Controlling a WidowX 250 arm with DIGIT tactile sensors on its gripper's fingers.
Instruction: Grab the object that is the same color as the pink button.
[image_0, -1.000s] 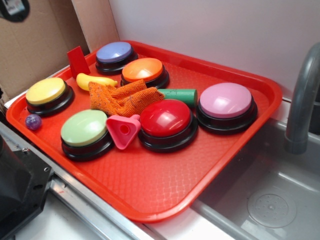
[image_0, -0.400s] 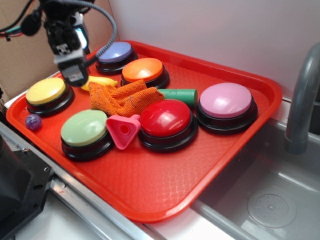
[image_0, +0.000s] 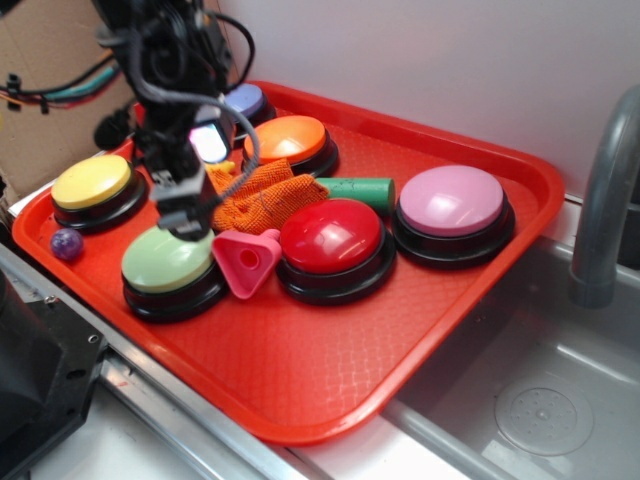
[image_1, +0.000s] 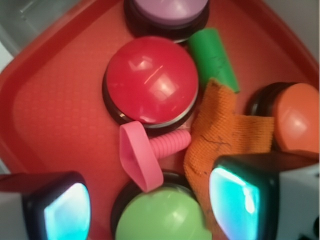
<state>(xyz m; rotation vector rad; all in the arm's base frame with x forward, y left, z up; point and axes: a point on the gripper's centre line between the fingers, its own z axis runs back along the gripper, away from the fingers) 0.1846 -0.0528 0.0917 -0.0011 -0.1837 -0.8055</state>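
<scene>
The hot-pink triangular block (image_0: 246, 259) with a round hole lies on the red tray (image_0: 300, 370), wedged between the green button (image_0: 165, 258) and the red button (image_0: 331, 236). In the wrist view the block (image_1: 140, 156) shows a ribbed pink stem pointing right. The light pink button (image_0: 452, 200) stands at the tray's right; its edge shows at the top of the wrist view (image_1: 170, 7). My gripper (image_0: 186, 222) hangs open and empty above the green button (image_1: 162, 220), just left of the block.
An orange knitted cloth (image_0: 255, 195) lies beside my right finger (image_1: 240, 197). A green cylinder (image_0: 360, 190), orange button (image_0: 286, 139), yellow button (image_0: 92, 182), blue-purple button (image_0: 245, 100) and small purple ball (image_0: 66, 243) share the tray. A sink with a grey faucet (image_0: 605, 200) is at the right.
My gripper has come into view from the upper left and moved down and right, from above the yellow button's side to above the green button. The objects have not moved.
</scene>
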